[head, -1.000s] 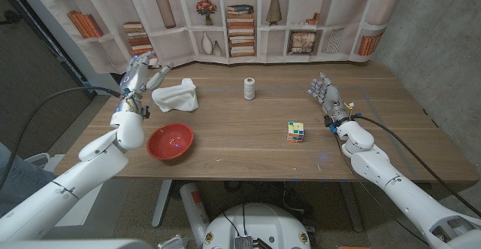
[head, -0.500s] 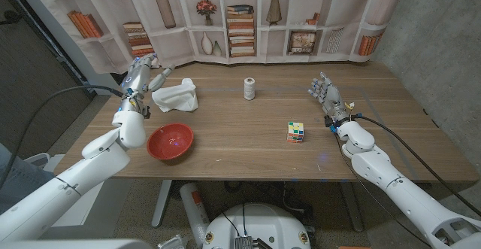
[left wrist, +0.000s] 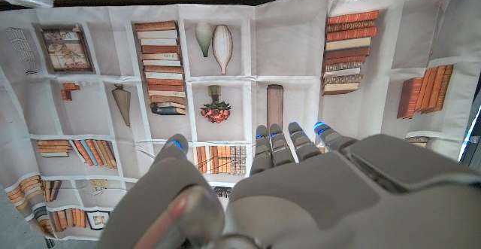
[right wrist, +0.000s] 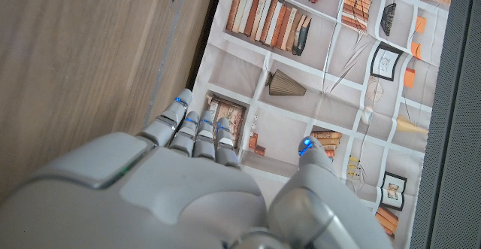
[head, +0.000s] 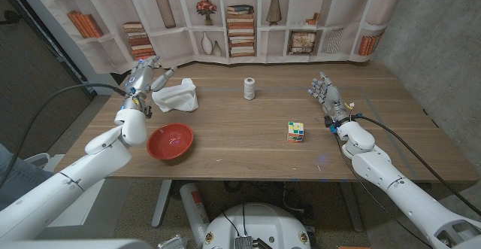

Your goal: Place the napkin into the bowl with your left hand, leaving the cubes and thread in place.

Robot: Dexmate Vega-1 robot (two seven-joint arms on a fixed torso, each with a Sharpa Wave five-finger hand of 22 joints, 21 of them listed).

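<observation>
One napkin [head: 176,96], one bowl [head: 170,141], one cube [head: 296,132], one thread spool [head: 249,89]; left hand [head: 146,76], right hand [head: 325,95] spread, empty.

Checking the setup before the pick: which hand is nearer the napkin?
Left. The left hand is open right beside the napkin, at its far left edge. The right hand waits open across the table, beyond the thread spool.

A wooden table [head: 240,140] stands before a printed bookshelf backdrop [head: 248,16] showing books, vases and a flower pot, with a grey wall [head: 436,46] at the right.
</observation>
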